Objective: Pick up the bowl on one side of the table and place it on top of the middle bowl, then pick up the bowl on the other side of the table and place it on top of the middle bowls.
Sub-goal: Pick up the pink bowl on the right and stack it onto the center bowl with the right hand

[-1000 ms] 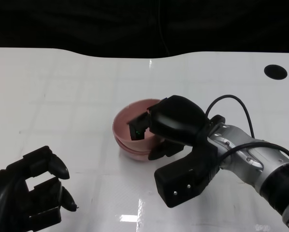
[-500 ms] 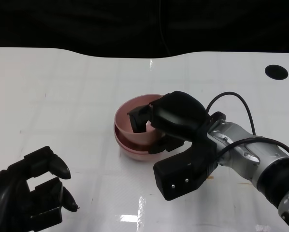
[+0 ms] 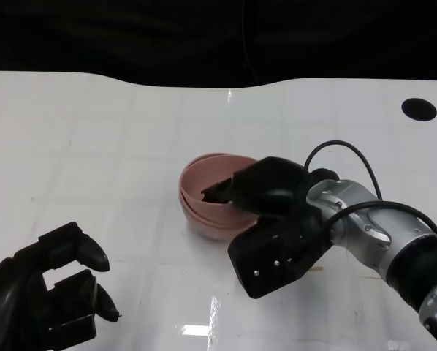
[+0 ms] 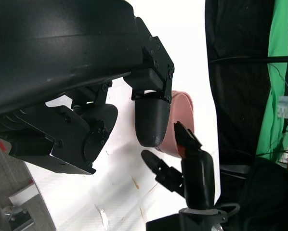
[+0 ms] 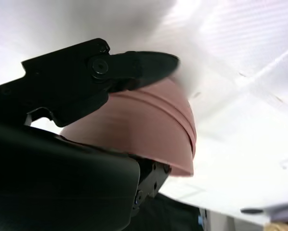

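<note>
Where right hand (image 3: 266, 212) releases pink bowl stack (image 3: 204, 201), near rim hidden; left hand (image 3: 47, 296) curled, holding nothing.

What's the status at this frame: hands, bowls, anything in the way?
Right hand releases the top pink bowl's rim, seating it on the stack of bowls mid-table. Left hand idle near the table edge, fingers curled, holding nothing. Nothing in the way.

The right hand (image 3: 266, 208) releases a bowl rim, fingers inside it; the left hand (image 3: 47, 296) lies curled, holding nothing.
</note>
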Motion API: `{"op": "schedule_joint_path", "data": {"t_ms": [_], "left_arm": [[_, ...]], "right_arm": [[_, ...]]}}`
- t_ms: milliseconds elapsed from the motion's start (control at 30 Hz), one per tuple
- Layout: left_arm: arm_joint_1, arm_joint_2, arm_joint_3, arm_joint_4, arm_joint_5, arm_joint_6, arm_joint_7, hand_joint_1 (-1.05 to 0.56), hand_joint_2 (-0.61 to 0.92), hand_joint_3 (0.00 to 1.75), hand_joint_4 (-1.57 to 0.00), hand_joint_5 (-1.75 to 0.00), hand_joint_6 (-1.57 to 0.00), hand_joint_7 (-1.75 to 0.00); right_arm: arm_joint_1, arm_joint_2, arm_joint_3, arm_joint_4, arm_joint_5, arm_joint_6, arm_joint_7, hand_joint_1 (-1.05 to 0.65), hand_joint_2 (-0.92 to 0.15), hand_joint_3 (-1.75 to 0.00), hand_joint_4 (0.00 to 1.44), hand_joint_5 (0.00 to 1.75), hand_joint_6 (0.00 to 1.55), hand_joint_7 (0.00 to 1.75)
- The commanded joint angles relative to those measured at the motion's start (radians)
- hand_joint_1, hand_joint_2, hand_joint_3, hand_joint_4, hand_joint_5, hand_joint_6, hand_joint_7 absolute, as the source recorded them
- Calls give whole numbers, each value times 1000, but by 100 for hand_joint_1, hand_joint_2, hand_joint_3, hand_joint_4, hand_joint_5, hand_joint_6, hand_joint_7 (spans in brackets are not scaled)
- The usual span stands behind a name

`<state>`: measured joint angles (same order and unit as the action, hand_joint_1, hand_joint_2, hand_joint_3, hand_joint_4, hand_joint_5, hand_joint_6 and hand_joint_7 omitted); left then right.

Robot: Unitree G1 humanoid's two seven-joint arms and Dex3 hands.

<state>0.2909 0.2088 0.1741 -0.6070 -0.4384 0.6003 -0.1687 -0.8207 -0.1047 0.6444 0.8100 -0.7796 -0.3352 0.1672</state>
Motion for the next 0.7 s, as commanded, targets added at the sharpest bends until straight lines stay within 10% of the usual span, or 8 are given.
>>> {"op": "schedule_joint_path", "data": {"t_ms": [33, 700], "left_arm": [[2, 4, 10, -3, -4, -11, -5, 34, 92, 120, -77, -175, -59, -175], [4, 8, 3, -14, 6, -13, -5, 33, 92, 119, -77, -175, -59, -175]], "right_arm": [[12, -17, -8, -41, 17, 23, 33, -105, -92, -64, 0, 0, 0, 0], [45, -30, 32, -43, -23, 16, -30, -105, -92, -77, 0, 0, 0, 0]]}}
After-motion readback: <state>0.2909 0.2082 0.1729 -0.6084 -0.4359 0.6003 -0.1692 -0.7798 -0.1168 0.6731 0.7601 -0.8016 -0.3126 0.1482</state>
